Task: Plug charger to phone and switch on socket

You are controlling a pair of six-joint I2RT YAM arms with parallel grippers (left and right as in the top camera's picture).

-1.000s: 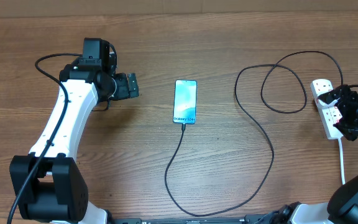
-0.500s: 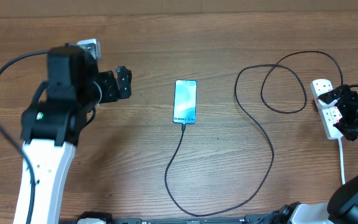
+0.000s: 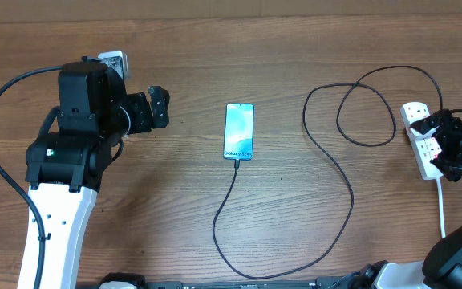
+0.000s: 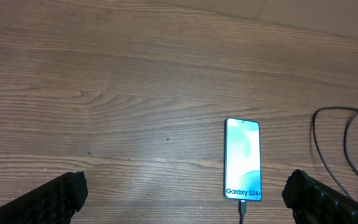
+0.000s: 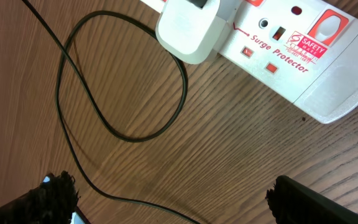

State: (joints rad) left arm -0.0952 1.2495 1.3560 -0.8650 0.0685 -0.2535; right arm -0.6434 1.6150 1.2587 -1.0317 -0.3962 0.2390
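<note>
- Left gripper [image 3: 159, 107] hangs left of the phone [image 3: 240, 131], well apart from it. Its fingers are spread wide with nothing between them (the wrist view shows one finger at each lower corner).
- Right gripper [image 3: 446, 144] sits far right of the phone, over the socket [image 3: 420, 138]. It is likewise spread wide and empty; whether it touches the strip I cannot tell.
- The wooden table [image 3: 175, 217] carries everything.
- The socket, a white power strip, lies far right of the phone, with a white cord [image 3: 442, 210] trailing toward the near edge. A white adapter [image 5: 188, 31] is plugged into it; the position of its red switch [image 5: 324, 25] cannot be read.
- The phone lies flat, screen up and lit light blue.
- The charger [image 5: 132, 139] loops on the wood between socket and phone, then sweeps round to the phone's near end.
- Its plug tip [image 4: 243, 208] meets the phone's bottom edge, apparently seated in the port.
</note>
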